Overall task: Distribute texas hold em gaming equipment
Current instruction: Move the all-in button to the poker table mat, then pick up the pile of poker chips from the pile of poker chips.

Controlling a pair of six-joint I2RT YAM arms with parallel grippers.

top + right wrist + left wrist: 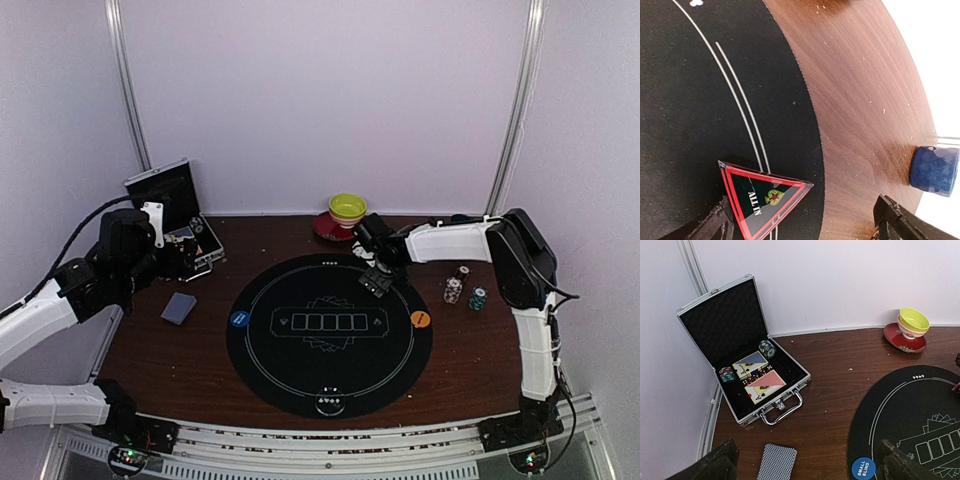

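Observation:
A grey-blue-backed deck of cards [180, 307] lies on the wood left of the round black mat [330, 390]; it also shows in the left wrist view [776, 463]. A blue small-blind button [239, 319] [863, 468] and an orange button [420, 319] sit on the mat's edges. Three chip stacks [455, 290] [478, 298] stand right of the mat. My left gripper [185, 255] [807, 467] is open and empty above the deck, near the open case. My right gripper [375, 272] [807, 225] is open over the mat's far edge. A red-rimmed triangular "ALL IN" marker [762, 197] lies flat between its fingers, close to the left finger [710, 225].
An open metal case [782, 405] at the back left holds chip stacks [767, 348] and card packs [762, 385]. A yellow-green bowl [347, 208] on a red saucer stands at the back. A dark blue round object [935, 167] stands on the wood by the wall.

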